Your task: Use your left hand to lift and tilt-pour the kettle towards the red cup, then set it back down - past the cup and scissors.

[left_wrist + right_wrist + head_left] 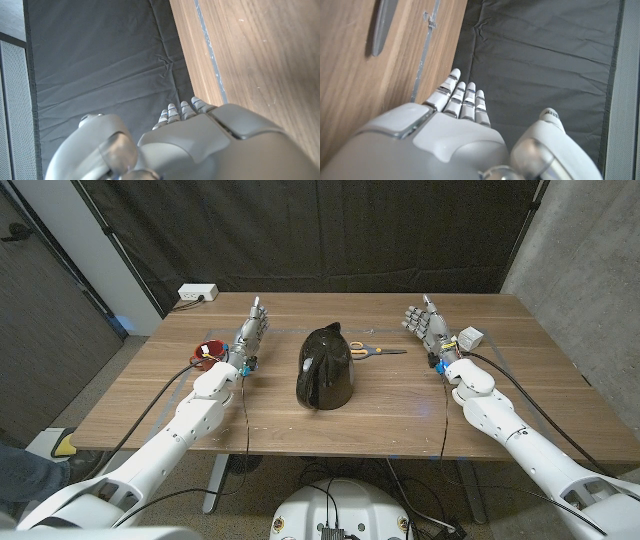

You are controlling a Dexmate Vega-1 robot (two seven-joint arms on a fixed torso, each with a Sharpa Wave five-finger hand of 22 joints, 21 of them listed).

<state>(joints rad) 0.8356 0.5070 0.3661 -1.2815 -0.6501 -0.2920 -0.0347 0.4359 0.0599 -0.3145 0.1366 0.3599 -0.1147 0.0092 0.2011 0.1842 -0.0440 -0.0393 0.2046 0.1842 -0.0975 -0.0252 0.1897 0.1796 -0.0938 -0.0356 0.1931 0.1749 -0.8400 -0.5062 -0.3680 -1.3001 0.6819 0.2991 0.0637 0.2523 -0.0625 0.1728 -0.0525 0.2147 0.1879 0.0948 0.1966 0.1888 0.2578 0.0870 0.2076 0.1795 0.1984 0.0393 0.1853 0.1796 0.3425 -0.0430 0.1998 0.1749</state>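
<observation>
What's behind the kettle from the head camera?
Behind the kettle, the yellow-handled scissors lie on the table, blades pointing toward the right hand. The kettle's body may cover part of the handles and the tabletop just behind it.

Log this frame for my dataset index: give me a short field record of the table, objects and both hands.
table: wooden
kettle: black, upright at the table's middle, untouched
red cup: beside the left hand, on its outer side
scissors: lying flat just right of the kettle
left hand: holds nothing, fingers extended
right hand: holds nothing, fingers apart
power strip: far left table corner
</observation>
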